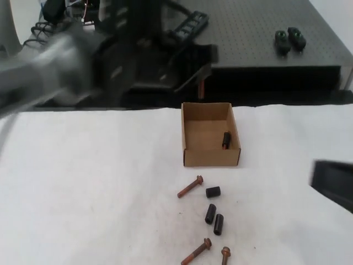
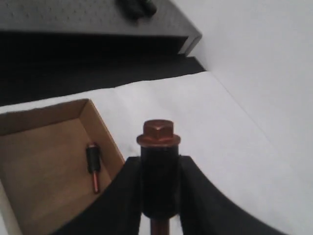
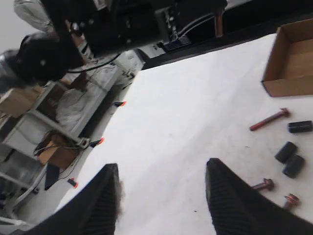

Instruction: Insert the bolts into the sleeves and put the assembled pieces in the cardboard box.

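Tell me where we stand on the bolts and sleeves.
Done: one assembled piece lies in the cardboard box. In hand: the left gripper is shut on a second bolt-in-sleeve, near the box. Left: three loose bolts and three sleeves on the white cloth; the right gripper is open, empty.

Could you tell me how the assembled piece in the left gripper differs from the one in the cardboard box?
The copper bolt in its black sleeve in the left gripper stands upright, head up; the boxed piece lies flat. The held piece is clamped; the boxed one rests free on the brown cardboard box's floor. Both are assembled.
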Available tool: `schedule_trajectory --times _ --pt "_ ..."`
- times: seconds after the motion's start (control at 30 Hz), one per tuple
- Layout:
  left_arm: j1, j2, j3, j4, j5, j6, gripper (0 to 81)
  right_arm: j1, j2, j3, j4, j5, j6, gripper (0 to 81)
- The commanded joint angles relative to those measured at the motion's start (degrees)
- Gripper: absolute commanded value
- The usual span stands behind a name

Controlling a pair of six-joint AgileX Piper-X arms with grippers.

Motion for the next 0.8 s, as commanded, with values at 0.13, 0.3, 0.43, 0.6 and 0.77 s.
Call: schedule_trajectory --times 0.13,0.3,0.43,0.6,0.77 --pt "-1.0 32.5 -44.6 36.7 -6.3 4.1 0.7 -0.3 -3.8 -0.4 4.3 4.4 3.3 40.2" --pt "-2.5 45.0 -61.4 48.7 -9.2 8.4 0.7 -0.3 -3.8 -0.4 4.3 4.4 4.9 40.2" --pt "-3.9 49.4 -65.4 53.1 -13.3 12.6 0.7 -0.3 -3.8 -0.4 4.3 4.3 4.9 40.2" --pt "-4.5 50.8 -65.4 54.0 -16.3 14.4 6.2 -0.3 -3.8 -0.4 4.3 4.3 4.9 40.2" --pt "-4.3 50.1 -65.6 54.9 -16.0 14.0 34.6 -0.3 -2.8 -0.4 5.2 5.4 4.9 40.2"
